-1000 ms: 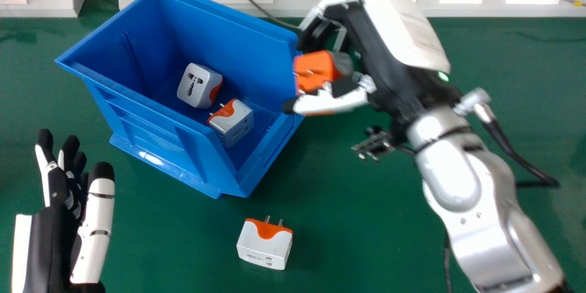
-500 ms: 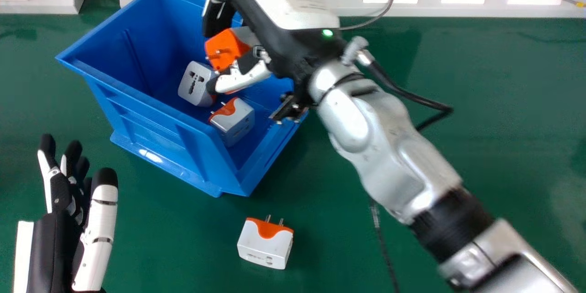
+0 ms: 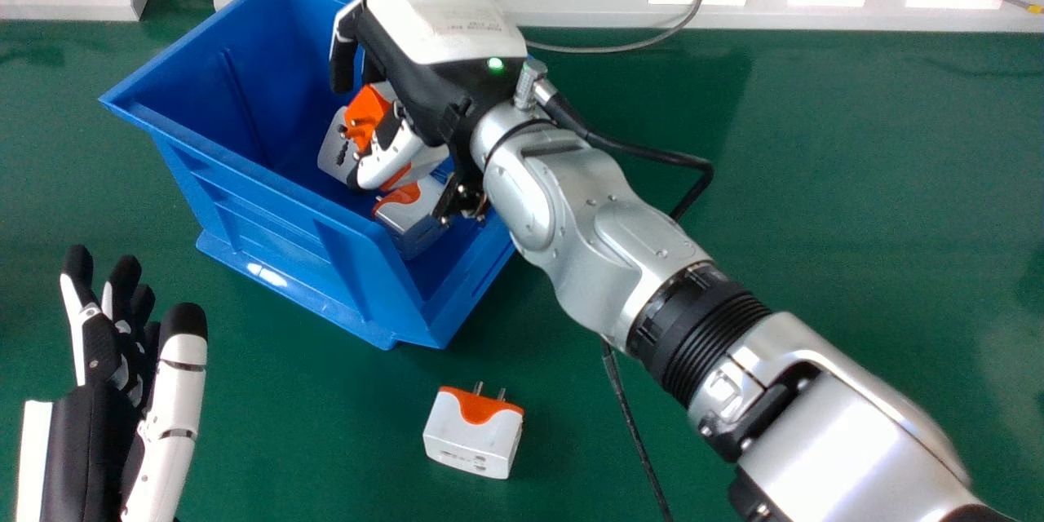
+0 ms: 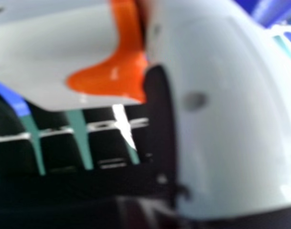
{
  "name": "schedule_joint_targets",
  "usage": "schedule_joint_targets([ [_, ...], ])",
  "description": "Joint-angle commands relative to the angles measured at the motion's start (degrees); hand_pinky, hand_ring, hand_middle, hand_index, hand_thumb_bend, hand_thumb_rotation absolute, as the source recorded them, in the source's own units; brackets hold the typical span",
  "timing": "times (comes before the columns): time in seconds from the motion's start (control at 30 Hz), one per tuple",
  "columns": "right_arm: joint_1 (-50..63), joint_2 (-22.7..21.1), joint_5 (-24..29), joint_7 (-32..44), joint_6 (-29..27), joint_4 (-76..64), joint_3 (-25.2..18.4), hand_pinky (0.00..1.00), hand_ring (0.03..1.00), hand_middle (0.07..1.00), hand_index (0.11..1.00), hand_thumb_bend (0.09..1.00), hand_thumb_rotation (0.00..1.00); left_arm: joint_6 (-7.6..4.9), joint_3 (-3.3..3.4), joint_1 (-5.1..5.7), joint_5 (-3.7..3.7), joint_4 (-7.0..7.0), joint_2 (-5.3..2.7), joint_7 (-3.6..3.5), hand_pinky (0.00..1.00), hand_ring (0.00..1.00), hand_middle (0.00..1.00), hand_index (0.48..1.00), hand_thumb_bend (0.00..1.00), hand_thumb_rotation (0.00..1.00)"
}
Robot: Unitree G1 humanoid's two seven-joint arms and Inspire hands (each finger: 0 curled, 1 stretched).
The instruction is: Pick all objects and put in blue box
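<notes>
Right hand (image 3: 420,91) curled round an orange-and-white adapter (image 3: 368,111), prongs (image 3: 346,132) leftward, long axis unclear

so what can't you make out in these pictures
- Head view: the far side of the held white and orange plug adapter, covered by the black and white right hand.
- Head view: part of the white adapter behind it in the blue plastic box, and whether the two touch; the held adapter overlaps it.
- Head view: part of the box's far wall, behind the right hand.
- Right hand view: the held adapter's full outline, cut off by the picture's edge.
</notes>
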Motion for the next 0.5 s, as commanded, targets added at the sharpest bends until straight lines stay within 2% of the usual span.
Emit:
schedule_joint_targets([
  [0.0, -3.62, 0.94, 0.46, -2.52, -1.77, 0.38, -0.3, 0.23, 0.369, 0.484, 0.551, 0.506, 0.0, -0.41, -0.29, 0.42, 0.81, -1.4, -0.3, 0.5, 1.0, 1.0, 1.0, 0.991, 0.31, 0.66],
  [0.07, -3.55, 1.13, 0.57, -3.82, -2.78, 1.39, -0.13, 0.24, 0.373, 0.493, 0.541, 0.507, 0.0, -0.67, -0.44, 0.64, 1.46, -1.31, -0.44, 0.8, 1.0, 1.0, 1.0, 0.987, 0.32, 0.65],
  [0.1, -3.42, 1.28, 1.24, -3.92, -3.45, 1.74, -0.59, 0.24, 0.377, 0.498, 0.536, 0.508, 0.0, -0.67, -0.56, 0.77, 1.53, -1.34, -0.51, 0.92, 1.0, 1.0, 1.0, 0.988, 0.32, 0.65],
  [0.23, -2.87, 1.95, 4.57, -1.29, -3.61, 1.99, -2.48, 0.3, 0.4, 0.521, 0.516, 0.508, 0.0, -1.31, -0.89, 0.98, 1.33, -1.1, -0.62, 0.75, 1.0, 1.0, 1.0, 0.993, 0.34, 0.65],
  [0.3, -2.81, 2.18, 5.38, 0.19, -2.59, 2.03, -2.72, 0.34, 0.458, 0.496, 0.503, 0.513, 0.0, -1.56, -1.06, 1.15, 1.29, -1.03, -0.72, 0.64, 1.0, 1.0, 1.0, 0.998, 0.35, 0.66],
  [0.37, -2.69, 2.39, 5.75, 0.77, -1.46, 2.0, -2.92, 0.38, 0.509, 0.565, 0.496, 0.5, 0.1, -1.85, -1.2, 1.22, 1.31, -0.83, -0.8, 0.58, 1.0, 1.0, 1.0, 1.0, 0.36, 0.67],
  [0.43, -2.29, 2.36, 5.9, 0.37, -1.19, 1.76, -2.97, 0.42, 0.55, 0.628, 0.634, 0.486, 0.25, -2.04, -1.31, 1.13, 1.11, -0.6, -1.04, 0.62, 1.0, 1.0, 1.0, 1.0, 0.36, 0.68],
  [0.47, -2.03, 2.12, 5.85, 0.24, -1.43, 1.48, -2.87, 0.44, 0.57, 0.655, 0.67, 0.485, 0.29, -2.15, -1.33, 1.01, 1.01, -0.41, -1.12, 0.6, 1.0, 1.0, 1.0, 1.0, 0.36, 0.67],
])
